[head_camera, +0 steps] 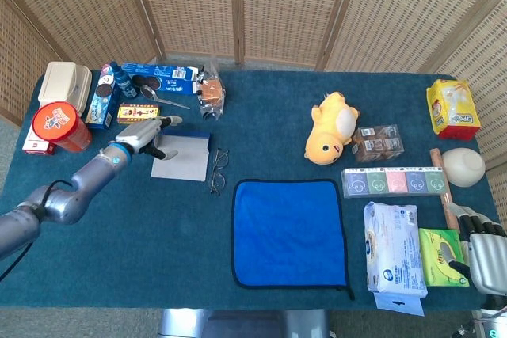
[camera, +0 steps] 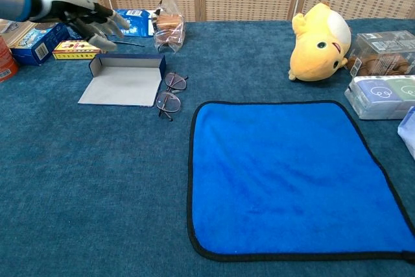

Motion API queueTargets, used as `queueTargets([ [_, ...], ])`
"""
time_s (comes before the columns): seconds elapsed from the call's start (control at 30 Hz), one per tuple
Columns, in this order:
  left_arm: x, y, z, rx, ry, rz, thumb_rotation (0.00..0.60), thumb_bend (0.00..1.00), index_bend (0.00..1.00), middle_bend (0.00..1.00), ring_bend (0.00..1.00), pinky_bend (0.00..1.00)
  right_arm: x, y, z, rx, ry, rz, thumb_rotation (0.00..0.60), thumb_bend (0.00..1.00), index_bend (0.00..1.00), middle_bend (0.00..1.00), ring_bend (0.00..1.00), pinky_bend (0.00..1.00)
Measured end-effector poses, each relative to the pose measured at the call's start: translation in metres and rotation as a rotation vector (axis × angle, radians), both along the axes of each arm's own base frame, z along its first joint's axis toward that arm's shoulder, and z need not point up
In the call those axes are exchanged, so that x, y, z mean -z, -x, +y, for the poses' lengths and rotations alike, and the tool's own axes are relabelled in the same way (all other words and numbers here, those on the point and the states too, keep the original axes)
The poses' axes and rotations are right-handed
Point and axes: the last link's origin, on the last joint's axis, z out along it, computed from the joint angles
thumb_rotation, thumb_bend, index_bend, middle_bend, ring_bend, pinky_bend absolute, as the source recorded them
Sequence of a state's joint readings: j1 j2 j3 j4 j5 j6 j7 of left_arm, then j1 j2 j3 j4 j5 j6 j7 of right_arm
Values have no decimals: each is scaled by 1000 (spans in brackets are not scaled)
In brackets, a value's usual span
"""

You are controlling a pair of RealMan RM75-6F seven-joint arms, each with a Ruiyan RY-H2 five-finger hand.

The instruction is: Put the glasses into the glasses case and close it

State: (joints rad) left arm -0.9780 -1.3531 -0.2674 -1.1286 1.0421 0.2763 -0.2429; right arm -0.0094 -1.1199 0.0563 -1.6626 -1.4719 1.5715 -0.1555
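- Right hand [head_camera: 485,249] at the table's near right corner, fingers spread, holding nothing.
- Blue microfibre cloth with black edging [head_camera: 290,231] spread flat near the front edge; bare teal carpet to its left.
- Thin-rimmed folded glasses [head_camera: 217,170] just right of the open navy glasses case with pale lining [head_camera: 181,157].
- Left hand [head_camera: 145,135] above the case's far left corner, fingers apart, empty.
- Writing on the far boxes too small to read.

Blue cloth [head_camera: 288,231]; yellow plush [head_camera: 333,127].
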Motion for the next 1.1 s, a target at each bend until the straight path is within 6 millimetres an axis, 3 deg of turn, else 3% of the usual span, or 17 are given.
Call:
queueTargets([
  [0.27, 39, -20, 21, 5, 36, 27, 464, 304, 108, 168, 93, 81, -6, 4, 9, 33, 27, 4, 600, 311, 204, 261, 274, 366],
  [0.5, 63, -33, 26, 27, 68, 67, 459, 306, 109, 175, 99, 86, -8, 4, 12, 44, 38, 7, 600, 311, 204, 261, 274, 366],
  [0.73, 65, -34, 18, 51, 94, 69, 465, 307, 106, 176, 101, 87, -7, 5, 12, 43, 39, -1, 600, 313, 203, 261, 274, 366],
  [1.1, 45, -16, -22, 106, 148, 73, 466, 306, 95, 172, 100, 94, -4, 4, 8, 19, 26, -14, 600, 311, 201, 261, 274, 366],
])
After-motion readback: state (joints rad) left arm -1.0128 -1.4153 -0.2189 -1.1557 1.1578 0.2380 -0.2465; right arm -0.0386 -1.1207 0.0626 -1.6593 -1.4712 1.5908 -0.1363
